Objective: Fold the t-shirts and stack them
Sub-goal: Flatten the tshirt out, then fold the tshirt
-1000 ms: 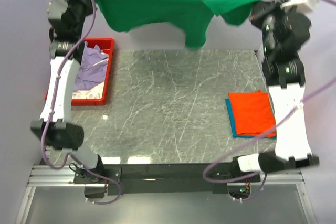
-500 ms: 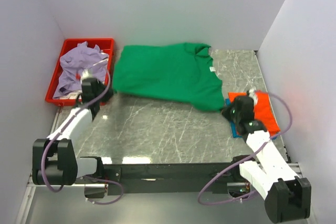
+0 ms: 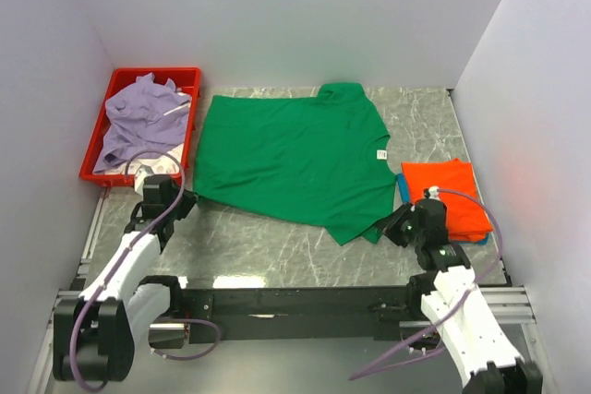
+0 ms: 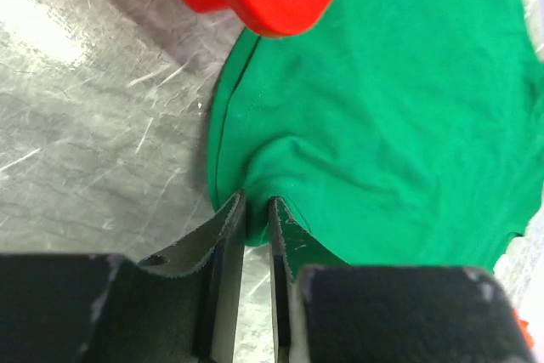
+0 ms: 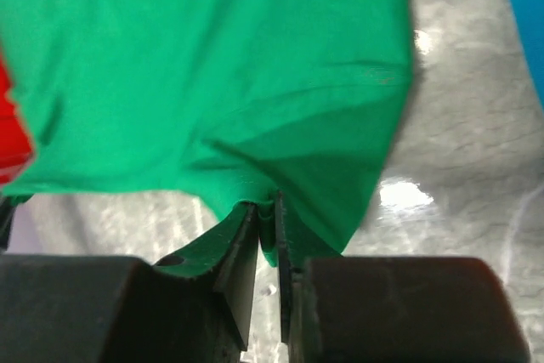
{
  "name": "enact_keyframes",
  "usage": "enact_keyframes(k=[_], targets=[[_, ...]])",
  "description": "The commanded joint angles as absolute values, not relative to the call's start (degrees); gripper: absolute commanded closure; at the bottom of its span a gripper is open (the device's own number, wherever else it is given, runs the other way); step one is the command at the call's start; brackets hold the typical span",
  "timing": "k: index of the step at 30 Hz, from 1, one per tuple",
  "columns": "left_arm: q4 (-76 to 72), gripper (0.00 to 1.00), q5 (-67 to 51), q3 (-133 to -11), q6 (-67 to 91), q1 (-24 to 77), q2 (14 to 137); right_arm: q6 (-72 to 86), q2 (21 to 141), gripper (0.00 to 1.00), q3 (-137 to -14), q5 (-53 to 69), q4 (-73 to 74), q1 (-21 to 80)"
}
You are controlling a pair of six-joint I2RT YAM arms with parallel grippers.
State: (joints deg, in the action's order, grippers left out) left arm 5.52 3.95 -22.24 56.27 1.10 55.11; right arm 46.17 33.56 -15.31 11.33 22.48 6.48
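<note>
**A:** Starting from the left, what is there?

**B:** In the upper left, the red tray (image 3: 155, 73) holds a crumpled lavender t-shirt (image 3: 138, 117). Below it, at the lower left, the left gripper (image 4: 257, 210) pinches the lower left corner of the green t-shirt (image 3: 295, 159). Its jaws stand almost together, with the hem between them.

**A:** And the shirt itself?

**B:** It lies spread flat on the table (image 3: 277, 246), in the middle of the frame. Its long axis runs from left to right. The white label (image 3: 380, 154) is at the right edge, so I think the neck is there.

**A:** And the right side?

**B:** The right gripper (image 5: 266, 210) pinches the lower right corner in the same way, its jaws nearly pressed together on the cloth. Just beside it, the orange t-shirt (image 3: 452, 196) lies folded on the blue t-shirt (image 3: 403, 193).

**A:** What matters for the next move?

**B:** From both grippers the cloth extends toward the top of the frame. Each arm has its own corner, and neither is nearer. I think a fold would carry this lower edge upward, across the long axis.
</note>
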Motion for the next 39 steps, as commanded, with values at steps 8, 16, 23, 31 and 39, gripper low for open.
enact_keyframes(k=[8, 16, 23, 31, 39], targets=[[10.02, 0.64, 6.51, -19.16, 55.99, 0.88, 47.29, 45.44, 18.81, 0.93, -19.33, 10.99, 34.79, 6.33], [15.19, 0.41, 9.14, -17.76, 58.09, 0.88, 41.4, 44.82, 17.05, 0.88, -24.25, 9.49, 39.46, 6.42], [19.24, 0.47, 10.9, -18.02, 61.34, 0.97, 41.57, 44.74, 19.77, 0.87, -24.87, 10.02, 37.53, 6.5], [17.23, 0.49, 8.62, -15.47, 64.25, 1.58, 42.54, 44.56, 21.18, 0.88, -23.56, 10.28, 35.77, 6.42], [13.54, 0.52, 9.14, -14.94, 65.56, 3.34, 47.54, 44.65, 21.8, 0.88, -22.06, 10.46, 34.28, 6.42]])
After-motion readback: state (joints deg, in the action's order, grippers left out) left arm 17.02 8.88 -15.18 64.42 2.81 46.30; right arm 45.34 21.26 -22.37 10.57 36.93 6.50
